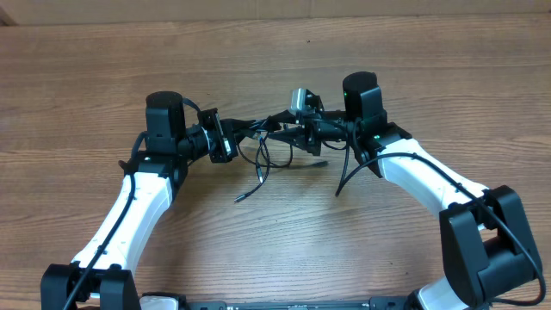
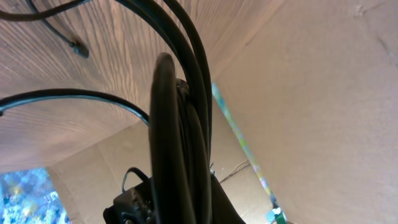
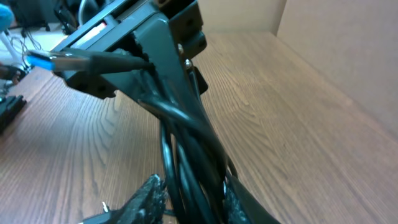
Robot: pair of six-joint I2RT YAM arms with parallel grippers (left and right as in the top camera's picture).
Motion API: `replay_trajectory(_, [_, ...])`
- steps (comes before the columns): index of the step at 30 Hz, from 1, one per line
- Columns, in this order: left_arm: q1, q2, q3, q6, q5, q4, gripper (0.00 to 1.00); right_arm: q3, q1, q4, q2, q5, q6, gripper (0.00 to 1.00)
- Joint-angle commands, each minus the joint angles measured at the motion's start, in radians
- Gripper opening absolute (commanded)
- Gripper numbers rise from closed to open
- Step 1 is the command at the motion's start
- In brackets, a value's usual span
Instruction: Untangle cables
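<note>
Black on white at the near edge: the left arm (image 1: 129,207) and right arm (image 1: 430,181) angle inward over a wood-grain table (image 1: 86,77).

Mid-table, the cables (image 1: 263,151) hang as one knotted bunch strung between the two claws and lifted off the wood. One loose end (image 1: 242,198) trails down to the tabletop nearer the bases.

The left gripper (image 1: 225,138) is clamped tight on the bunch's left side. From its wrist camera the cords run so close to the lens that they block the middle of the view, with only one small plug (image 2: 78,48) lying on the wood behind.

The right gripper (image 1: 293,133) meets the bunch from the other side. Its fingers (image 3: 146,199) stand narrow on either side of the strands. Whether they actually pinch, cannot tell.

The right arm's own thicker wire (image 1: 349,168) droops just beside the bunch and clutters that side.

Higher in the right wrist view, a silver plug with a blue insert (image 3: 46,60) sticks out sideways.

Farthest back is a cardboard wall (image 3: 348,50) along the table edge.
</note>
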Motion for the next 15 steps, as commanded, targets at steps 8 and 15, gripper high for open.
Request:
replay_trajectory(8, [-0.002, -0.005, 0.008, 0.043, 0.039, 0.008, 0.39, 0.003, -0.005, 0.0, 0.004, 0.019, 0.278, 0.04])
replay_trajectory(15, [0.002, -0.005, 0.008, 0.557, -0.068, 0.009, 0.93, 0.003, -0.116, -0.008, -0.001, -0.071, 0.708, 0.04])
